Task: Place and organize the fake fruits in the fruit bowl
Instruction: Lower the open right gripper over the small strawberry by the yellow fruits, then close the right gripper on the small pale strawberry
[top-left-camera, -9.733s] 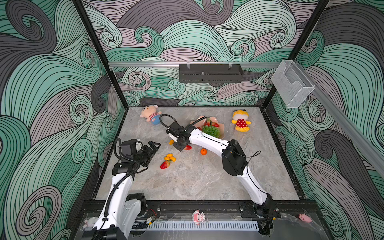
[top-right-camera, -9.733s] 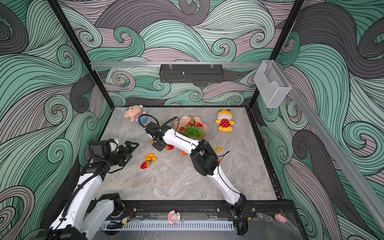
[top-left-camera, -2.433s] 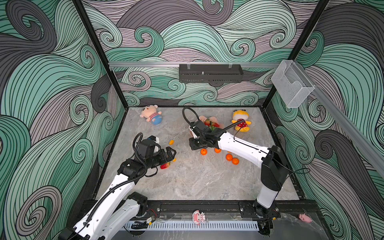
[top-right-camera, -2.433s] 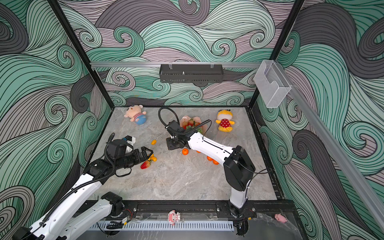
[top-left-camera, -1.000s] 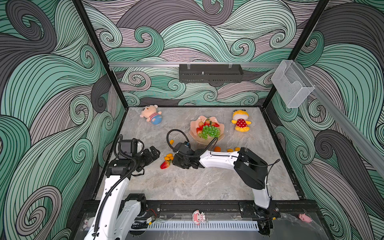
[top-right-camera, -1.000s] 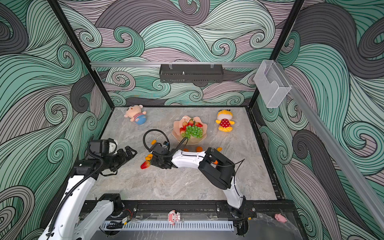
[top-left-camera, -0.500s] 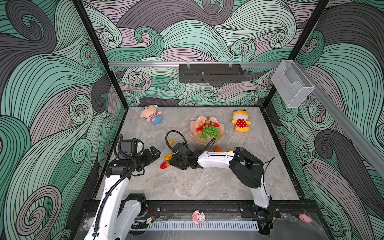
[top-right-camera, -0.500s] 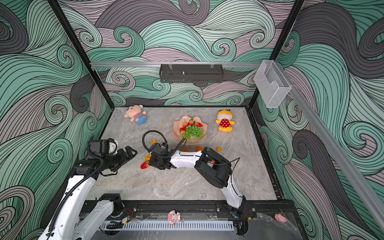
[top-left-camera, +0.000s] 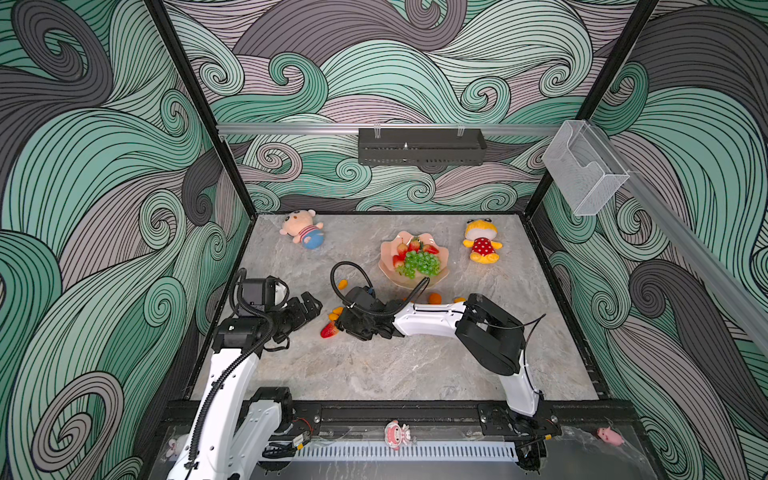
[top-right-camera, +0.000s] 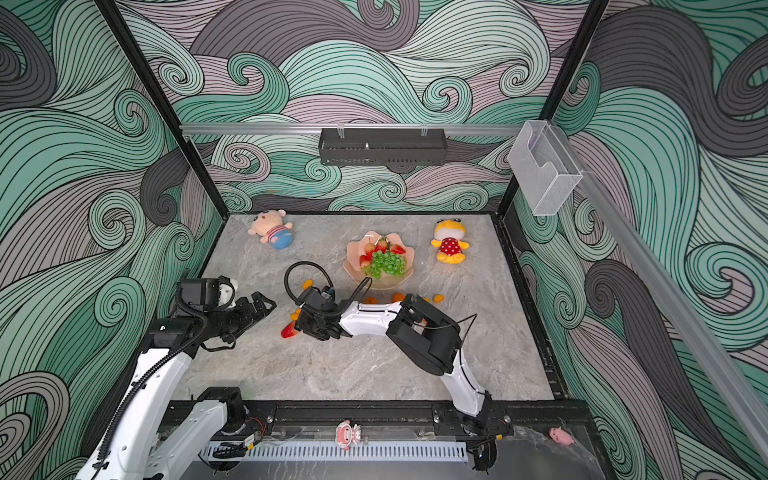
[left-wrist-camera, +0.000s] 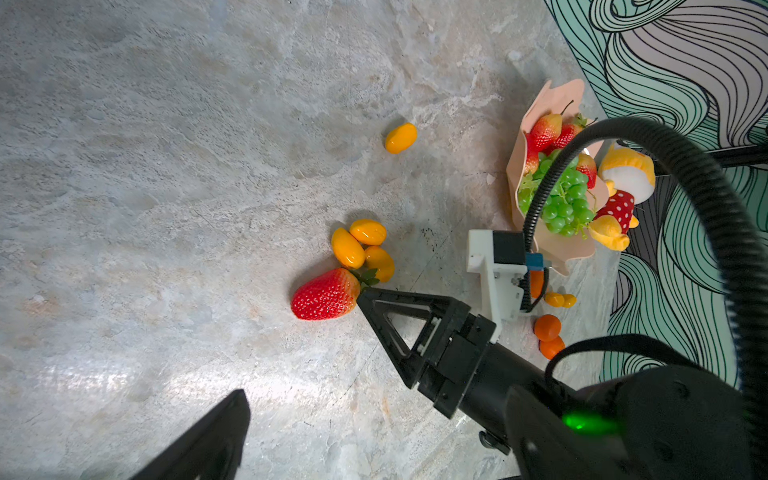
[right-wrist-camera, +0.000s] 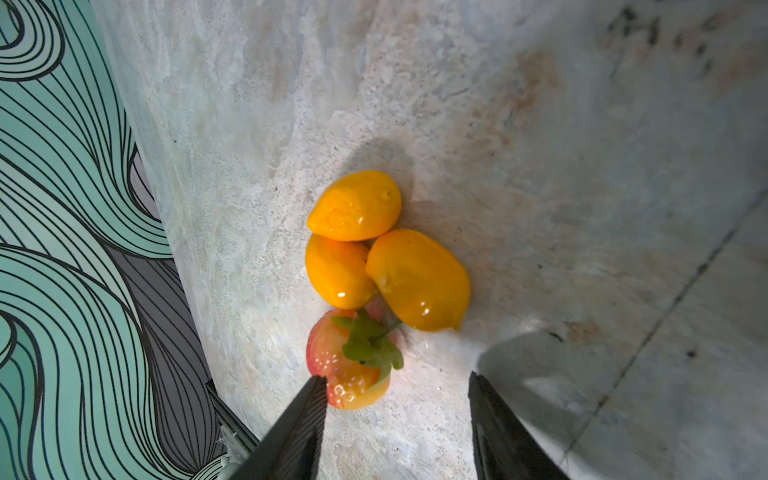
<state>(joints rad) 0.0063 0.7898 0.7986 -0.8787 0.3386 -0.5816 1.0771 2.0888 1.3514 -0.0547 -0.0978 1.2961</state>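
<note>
Marble tabletop: only the wrist view shows right end effector gaping, perhaps touching strawberry.

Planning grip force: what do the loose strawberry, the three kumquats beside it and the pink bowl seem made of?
Strawberry: probably plastic, glossy, with moulded seed dimples and a stiff green cap. Kumquats: smooth glossy plastic, by their sharp glints. Fruit bowl: glossy salmon-pink, plastic or glazed ceramic; unclear which.
</note>
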